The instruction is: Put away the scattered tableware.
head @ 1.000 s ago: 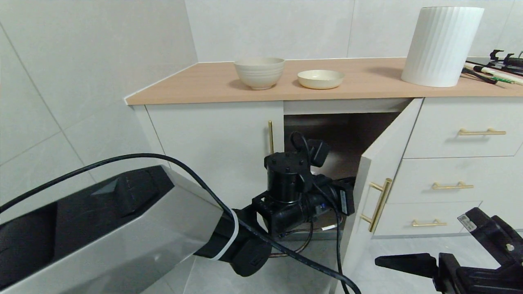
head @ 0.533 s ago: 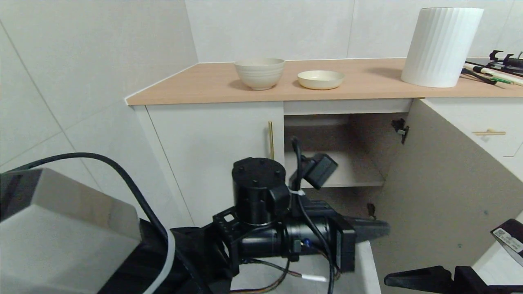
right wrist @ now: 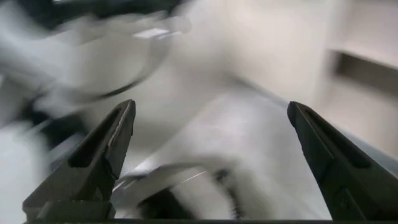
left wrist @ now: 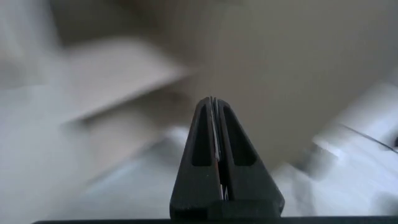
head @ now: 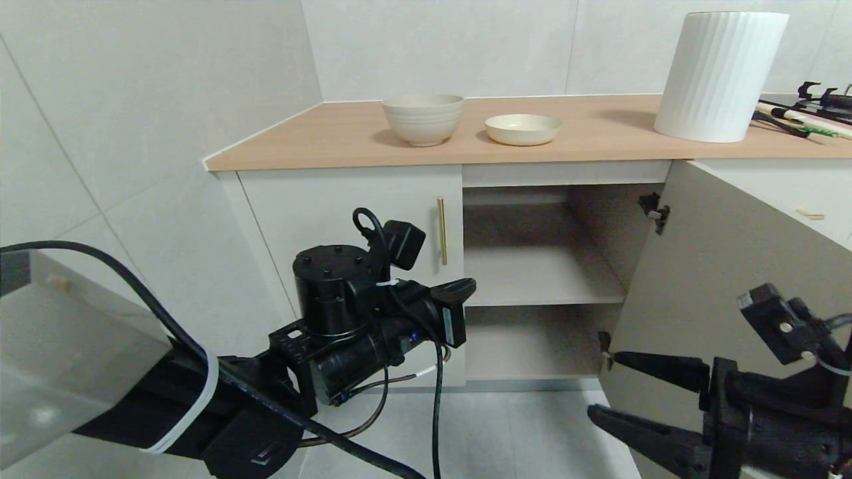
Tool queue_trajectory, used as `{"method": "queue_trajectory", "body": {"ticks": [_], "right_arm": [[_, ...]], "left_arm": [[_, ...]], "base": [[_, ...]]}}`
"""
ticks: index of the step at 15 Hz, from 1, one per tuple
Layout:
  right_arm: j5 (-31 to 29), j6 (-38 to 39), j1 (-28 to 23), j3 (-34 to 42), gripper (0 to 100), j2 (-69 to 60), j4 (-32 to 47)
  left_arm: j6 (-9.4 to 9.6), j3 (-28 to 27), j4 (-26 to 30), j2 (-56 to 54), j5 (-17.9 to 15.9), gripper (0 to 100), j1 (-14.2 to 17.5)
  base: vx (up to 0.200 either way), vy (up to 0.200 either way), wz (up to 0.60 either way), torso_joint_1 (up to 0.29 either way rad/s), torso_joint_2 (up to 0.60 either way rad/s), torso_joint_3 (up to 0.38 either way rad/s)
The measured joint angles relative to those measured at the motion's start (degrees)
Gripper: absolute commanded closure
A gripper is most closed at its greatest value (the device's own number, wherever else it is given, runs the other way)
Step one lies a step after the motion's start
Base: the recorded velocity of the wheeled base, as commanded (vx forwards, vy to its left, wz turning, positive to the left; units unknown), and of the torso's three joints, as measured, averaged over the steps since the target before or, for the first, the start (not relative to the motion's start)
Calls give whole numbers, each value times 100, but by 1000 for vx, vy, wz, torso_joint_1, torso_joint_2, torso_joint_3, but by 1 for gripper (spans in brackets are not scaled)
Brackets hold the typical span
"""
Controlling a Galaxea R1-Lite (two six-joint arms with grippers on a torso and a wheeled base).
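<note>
The right gripper (right wrist: 210,107) holds its black fingers (right wrist: 93,165) spread wide before a blurred pale surface (right wrist: 261,146).

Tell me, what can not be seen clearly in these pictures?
- Head view: the inside bottom of the bowl, hidden by its own wall.
- Head view: the tools, cut off by the right edge.
- Left wrist view: everything beyond the left gripper, blurred.
- Right wrist view: everything beyond the right gripper, blurred.

No readable text, no legible labels or numbers (anywhere)

Cream bowl (head: 423,118) beside shallow dish (head: 522,128)
</note>
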Motion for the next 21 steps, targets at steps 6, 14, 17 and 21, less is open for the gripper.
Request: {"method": "queue_trajectory", "body": {"ticks": [6,14,17,21], "right_arm": [[-427,-13,-261,-1860,0,579,1825],[-441,-2,-407,-3878,0,739,3142],[-496,-22,-438,-3755,0,606,3500],[-528,-13,-488,-3722,0,394,3755]], "left_arm": [[24,649,790,-1519,-947,100,872],[-134,614,2704,-3390,-1996,0,1883],[-205,491,2709,-3465,-1988,0,1905],[-200,477,2765,-3528,-1993,0,1858]], "base": [[0,0,0,0,0,0],[0,0,0,0,0,0],[0,0,0,0,0,0],[0,0,0,0,0,0]]}}
